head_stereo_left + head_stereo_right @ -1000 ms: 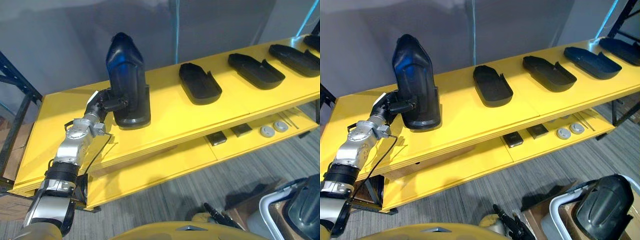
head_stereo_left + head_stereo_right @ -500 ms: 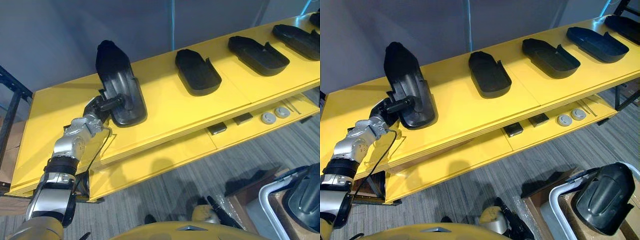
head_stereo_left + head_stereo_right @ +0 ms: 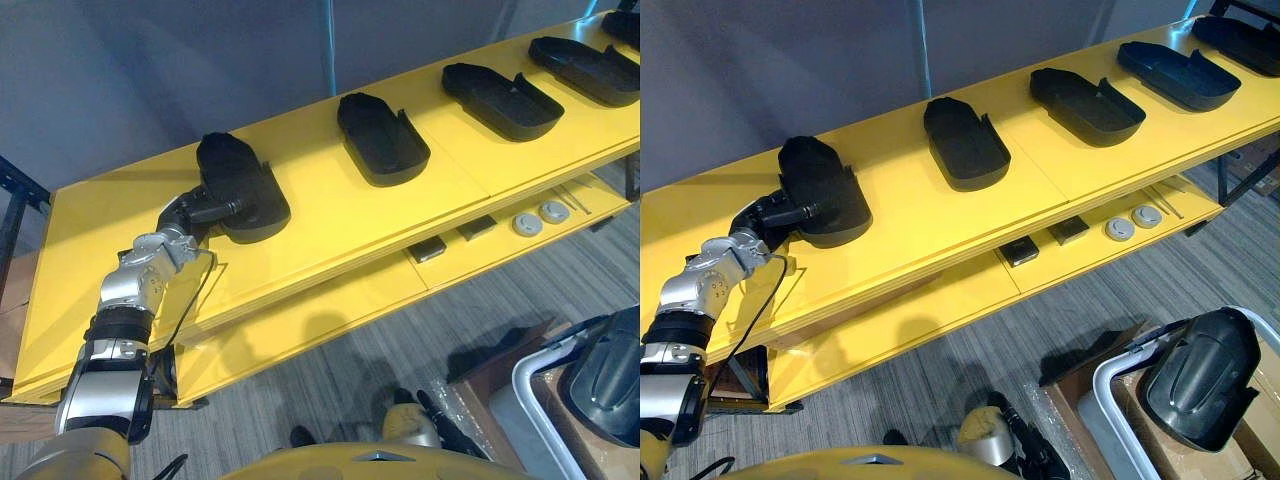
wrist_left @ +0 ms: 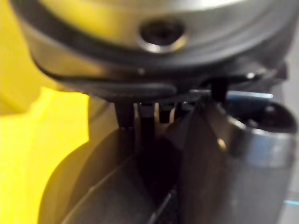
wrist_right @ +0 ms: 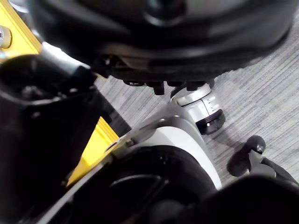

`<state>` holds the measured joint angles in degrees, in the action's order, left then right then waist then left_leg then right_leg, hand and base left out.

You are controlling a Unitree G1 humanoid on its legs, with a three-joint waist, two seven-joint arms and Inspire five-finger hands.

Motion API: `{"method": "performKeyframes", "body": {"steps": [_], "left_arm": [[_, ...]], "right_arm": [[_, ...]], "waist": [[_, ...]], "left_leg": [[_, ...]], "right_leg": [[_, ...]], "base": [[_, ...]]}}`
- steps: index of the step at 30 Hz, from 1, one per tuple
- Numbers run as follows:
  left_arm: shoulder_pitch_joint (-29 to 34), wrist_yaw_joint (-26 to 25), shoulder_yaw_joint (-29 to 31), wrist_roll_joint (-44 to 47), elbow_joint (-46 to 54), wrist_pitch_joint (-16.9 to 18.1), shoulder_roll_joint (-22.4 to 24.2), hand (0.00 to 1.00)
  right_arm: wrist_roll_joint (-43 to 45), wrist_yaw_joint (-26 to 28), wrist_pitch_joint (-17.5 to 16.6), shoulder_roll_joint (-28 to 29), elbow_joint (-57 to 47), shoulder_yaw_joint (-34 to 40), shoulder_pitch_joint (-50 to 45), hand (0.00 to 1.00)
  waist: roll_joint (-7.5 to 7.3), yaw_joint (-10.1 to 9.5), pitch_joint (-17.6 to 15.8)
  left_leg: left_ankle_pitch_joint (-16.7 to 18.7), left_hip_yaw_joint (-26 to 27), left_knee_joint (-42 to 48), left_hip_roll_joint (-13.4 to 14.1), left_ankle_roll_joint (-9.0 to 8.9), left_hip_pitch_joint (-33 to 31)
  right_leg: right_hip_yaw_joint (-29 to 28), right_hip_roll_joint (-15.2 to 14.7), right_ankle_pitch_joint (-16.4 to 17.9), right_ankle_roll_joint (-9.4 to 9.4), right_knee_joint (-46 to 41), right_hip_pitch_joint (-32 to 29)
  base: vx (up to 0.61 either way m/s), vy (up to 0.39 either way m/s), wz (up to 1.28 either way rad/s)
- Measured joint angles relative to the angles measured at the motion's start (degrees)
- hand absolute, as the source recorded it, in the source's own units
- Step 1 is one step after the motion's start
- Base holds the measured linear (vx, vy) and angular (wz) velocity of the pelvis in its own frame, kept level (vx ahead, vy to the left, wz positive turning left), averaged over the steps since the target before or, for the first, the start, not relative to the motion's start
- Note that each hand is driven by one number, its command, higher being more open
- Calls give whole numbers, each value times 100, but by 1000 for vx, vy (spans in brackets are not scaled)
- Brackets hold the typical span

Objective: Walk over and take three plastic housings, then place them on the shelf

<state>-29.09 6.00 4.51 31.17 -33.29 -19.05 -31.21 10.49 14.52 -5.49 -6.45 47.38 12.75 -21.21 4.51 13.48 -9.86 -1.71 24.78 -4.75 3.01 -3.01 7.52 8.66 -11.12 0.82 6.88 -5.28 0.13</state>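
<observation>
Left hand (image 3: 188,213) apparently lets go of the end housing (image 3: 245,182) lying on the yellow shelf (image 3: 330,228), well apart from the next housing (image 3: 380,142).

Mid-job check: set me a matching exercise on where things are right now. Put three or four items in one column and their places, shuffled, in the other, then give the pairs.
Things:
1. leftmost housing
2. round discs
3. lone housing
4. left hand

Places:
A. on the lower shelf, towards its right
B. low on the right, off the shelves, by the white bin
C. opening at a housing's edge
D. lying at the left end of the top shelf

Pairs: 1-D, 2-A, 3-B, 4-C.
</observation>
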Motion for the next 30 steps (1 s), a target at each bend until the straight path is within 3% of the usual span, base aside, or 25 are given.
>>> {"method": "performKeyframes", "body": {"steps": [13, 19, 24, 30], "left_arm": [[-315, 48, 88, -1437, -239, -100, 2, 100], [-507, 24, -8, -2568, -331, -82, -51, 100], [-783, -96, -305, -3717, -449, -46, -388, 100], [-1140, -229, -657, -3852, -490, 22, -745, 100]], "right_arm": [[36, -144, -126, 0, 70, 28, 1, 100], [130, -149, -183, 7, 169, 38, 0, 100], [172, -131, -290, 15, 248, 94, -1, 100], [103, -444, -433, 16, 251, 153, 15, 100]], "waist": [[99, 92, -71], [105, 109, -68], [110, 104, -65], [137, 82, -49]], "left_leg": [[6, -19, 0, 26, -10, 81], [1, -32, 2, 36, -17, 94], [-6, -34, 22, 54, -26, 92], [-10, -73, 45, 63, -27, 97]], "right_leg": [[29, 27, -12, 20, 45, 114], [41, 38, -14, 19, 45, 132], [39, 56, -34, -2, 45, 134], [66, 59, -44, -18, 48, 174]], "base": [[0, 0, 0], [0, 0, 0], [0, 0, 0], [-5, 4, 2]]}}
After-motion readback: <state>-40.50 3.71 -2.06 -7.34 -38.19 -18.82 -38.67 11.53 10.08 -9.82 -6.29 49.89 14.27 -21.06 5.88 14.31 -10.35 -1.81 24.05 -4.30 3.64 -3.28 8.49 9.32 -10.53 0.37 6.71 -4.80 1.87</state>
